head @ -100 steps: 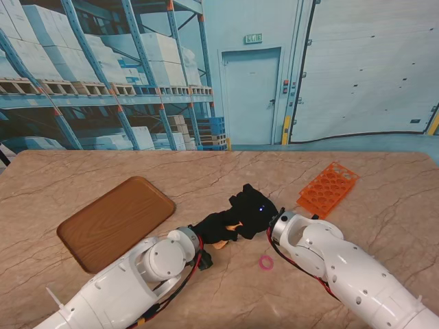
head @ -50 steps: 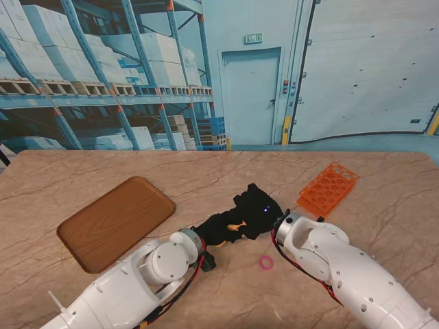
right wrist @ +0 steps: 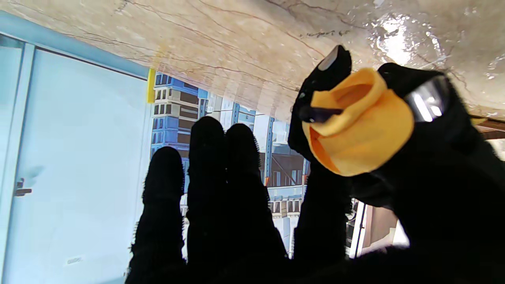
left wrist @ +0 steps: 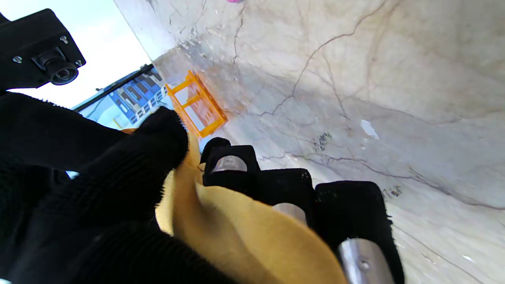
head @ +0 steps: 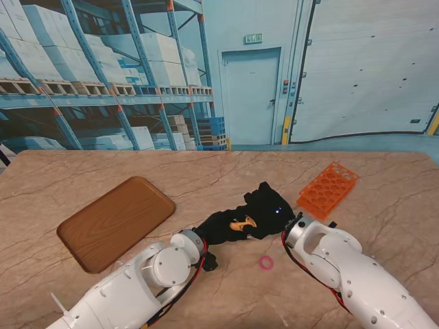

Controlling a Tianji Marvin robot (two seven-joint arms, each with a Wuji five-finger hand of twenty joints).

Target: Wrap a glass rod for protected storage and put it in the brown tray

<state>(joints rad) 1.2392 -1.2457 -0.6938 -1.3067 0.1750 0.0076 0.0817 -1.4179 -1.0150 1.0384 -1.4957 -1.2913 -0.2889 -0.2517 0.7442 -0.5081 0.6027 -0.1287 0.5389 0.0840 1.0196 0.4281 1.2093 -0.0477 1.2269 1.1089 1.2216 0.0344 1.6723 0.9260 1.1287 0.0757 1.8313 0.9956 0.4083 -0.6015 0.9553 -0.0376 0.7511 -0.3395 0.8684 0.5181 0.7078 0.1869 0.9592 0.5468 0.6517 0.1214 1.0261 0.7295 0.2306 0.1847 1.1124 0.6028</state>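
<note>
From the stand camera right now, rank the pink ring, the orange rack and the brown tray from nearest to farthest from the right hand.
1. Orange rack: just right of the right hand, slightly farther from me.
2. Pink ring: nearer to me than the hand.
3. Brown tray: far left.
Rack and ring are nearly too close to call.

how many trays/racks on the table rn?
2. Brown tray lies on the left; orange rack lies on the right, farther from me. Anything under the arms would be hidden.
</note>
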